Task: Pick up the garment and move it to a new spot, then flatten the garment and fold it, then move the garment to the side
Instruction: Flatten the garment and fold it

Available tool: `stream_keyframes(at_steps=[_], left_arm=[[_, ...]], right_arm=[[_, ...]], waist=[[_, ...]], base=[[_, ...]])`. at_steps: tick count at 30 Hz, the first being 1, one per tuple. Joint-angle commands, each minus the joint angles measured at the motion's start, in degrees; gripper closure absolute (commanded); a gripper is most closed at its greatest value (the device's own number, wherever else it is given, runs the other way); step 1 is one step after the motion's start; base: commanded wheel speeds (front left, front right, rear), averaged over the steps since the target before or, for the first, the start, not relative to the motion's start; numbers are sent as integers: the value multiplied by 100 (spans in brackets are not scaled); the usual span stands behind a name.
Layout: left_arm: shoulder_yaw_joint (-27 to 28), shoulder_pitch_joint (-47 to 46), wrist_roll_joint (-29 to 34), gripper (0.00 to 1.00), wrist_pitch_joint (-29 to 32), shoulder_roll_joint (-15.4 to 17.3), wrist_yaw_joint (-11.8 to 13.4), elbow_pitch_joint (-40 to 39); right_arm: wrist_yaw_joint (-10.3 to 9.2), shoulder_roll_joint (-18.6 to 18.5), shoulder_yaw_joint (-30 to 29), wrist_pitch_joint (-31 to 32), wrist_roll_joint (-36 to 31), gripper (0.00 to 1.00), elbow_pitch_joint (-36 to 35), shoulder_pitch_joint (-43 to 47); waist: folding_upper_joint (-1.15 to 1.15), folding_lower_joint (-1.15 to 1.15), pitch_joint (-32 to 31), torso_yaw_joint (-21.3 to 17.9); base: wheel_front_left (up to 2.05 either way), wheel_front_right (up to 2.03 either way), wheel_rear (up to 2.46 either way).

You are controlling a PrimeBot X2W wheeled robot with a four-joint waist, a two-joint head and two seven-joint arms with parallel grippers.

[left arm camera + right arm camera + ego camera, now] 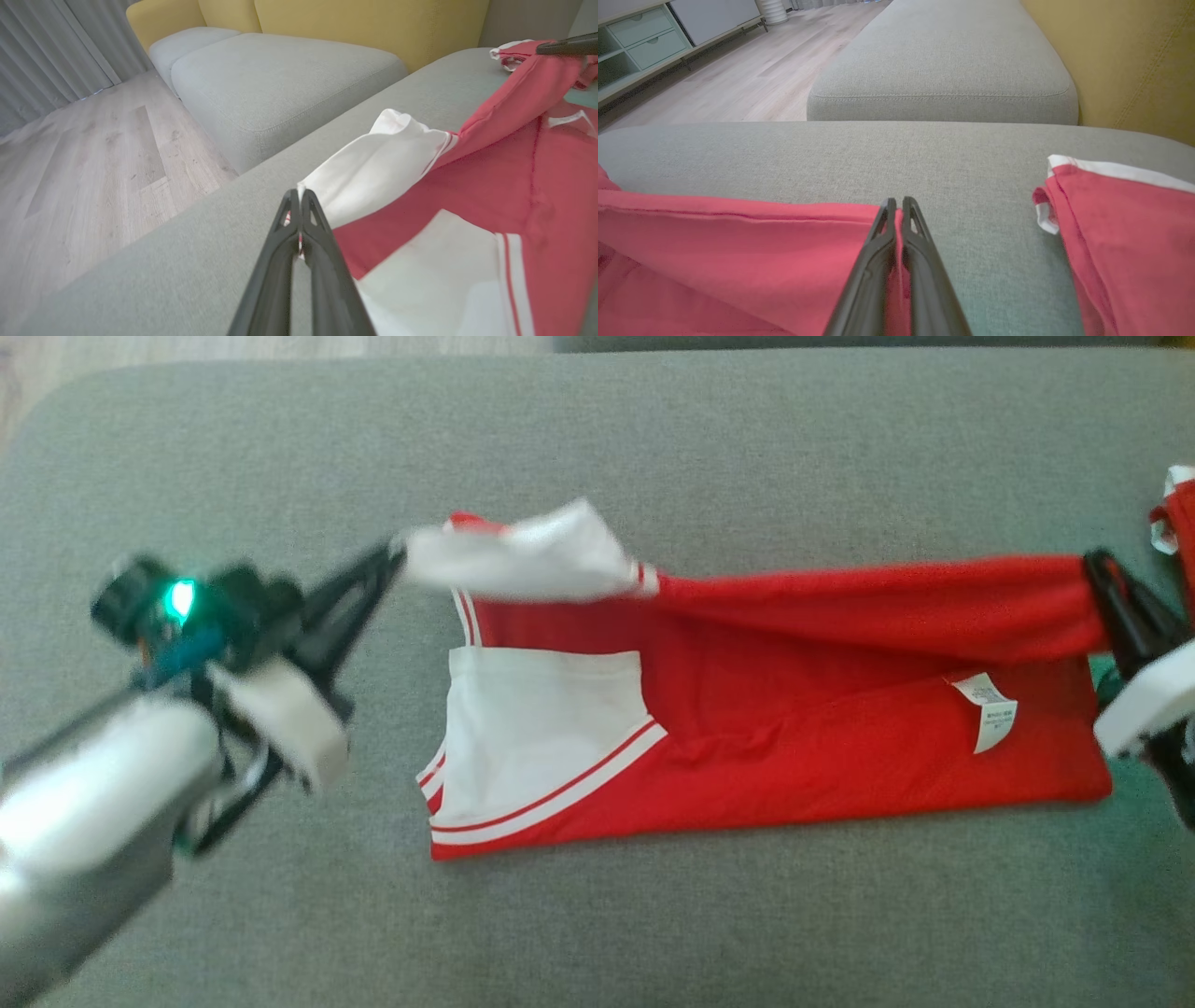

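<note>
A big grey cushion (pixel 653 933) is seen under everything. A red garment (pixel 794 728) with white parts is laid across the middle of it, with its long side going from left to right. The near side is laid flat on the cushion. The far edge is lifted up and pulled tight between the two grippers. Another red and white cloth (pixel 1178 518) is seen at the right edge of the head view, a little apart from the garment. The left gripper (pixel 397 555) is squeezed tight on the tip of the white sleeve (pixel 532 560), which is held up off the cushion. The right gripper (pixel 1094 565) is squeezed tight on the far red corner of the garment. A small white label (pixel 991 709) is seen on the red part, near the right gripper.
</note>
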Motion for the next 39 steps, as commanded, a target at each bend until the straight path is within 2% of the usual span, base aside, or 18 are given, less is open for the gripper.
stream_keyframes(at_steps=[1, 4, 7, 14, 16, 17, 18, 19, 20, 21, 22, 27, 32, 36, 39], left_arm=[[245, -53, -62, 100, -3, 358, 144, -278], [215, 325, -106, 100, -10, 600, 474, -860], [187, 673, -181, 100, -66, 711, 727, -1325], [132, 1187, -336, 100, -157, 705, 986, -1726], [122, 1285, -376, 100, -181, 674, 1015, -1740], [116, 1328, -380, 100, -205, 650, 1026, -1729], [111, 1379, -400, 100, -230, 620, 1023, -1707], [103, 1427, -403, 93, -258, 586, 1022, -1675], [99, 1484, -422, 61, -296, 535, 1031, -1644], [96, 1549, -458, 11, -331, 477, 1042, -1608], [97, 1616, -488, 0, -376, 419, 1067, -1564], [166, 1920, -510, 0, -617, 155, 1271, -1388], [798, 2505, -314, 0, -783, -427, 1918, -1260], [1692, 3229, 527, 0, -789, -1047, 2415, -1380], [2264, 3761, 1258, 0, -790, -1489, 2614, -1546]], right_arm=[[36, -204, -74, -86, -12, 100, -169, 167], [36, -184, -259, -119, -99, 100, -263, 445], [36, -125, -469, -149, -209, 100, -314, 669], [36, 67, -949, -115, -538, 100, -434, 1076], [36, 121, -1083, -93, -633, 68, -486, 1220], [36, 155, -1152, -75, -674, 61, -515, 1298], [36, 192, -1232, -58, -708, 42, -538, 1379], [36, 231, -1327, -46, -746, 0, -552, 1461], [36, 273, -1438, -48, -782, 0, -567, 1543], [36, 319, -1542, -49, -816, 0, -596, 1633], [36, 363, -1655, -61, -847, 0, -636, 1729], [36, 617, -2173, -132, -999, 0, -862, 2161], [36, 1149, -2891, -59, -1115, 0, -1209, 2683], [36, 1597, -3392, 130, -1263, 0, -1314, 2846], [36, 1904, -3743, 324, -1429, 0, -1184, 2758]], waist=[[0, 1, -31, 23], [0, 1, -46, 69], [0, 1, -33, 115], [0, 1, 16, 198], [0, 1, 13, 210], [0, 1, 8, 215], [0, 1, 0, 218], [0, 1, -12, 220], [0, 1, -27, 221], [0, 1, -46, 219], [0, 1, -69, 215], [0, 1, -200, 161], [0, 1, -389, 141], [0, 1, -546, 232], [0, 1, -650, 358]], base=[[0, 0, 0], [0, 0, 0], [0, 0, 0], [0, 0, 0], [0, 0, 0], [0, 0, 0], [0, 0, 0], [0, 0, 0], [0, 0, 0], [0, 0, 0], [0, 0, 0], [0, 0, 0], [0, 0, 0], [0, 0, 0], [0, 0, 0]])
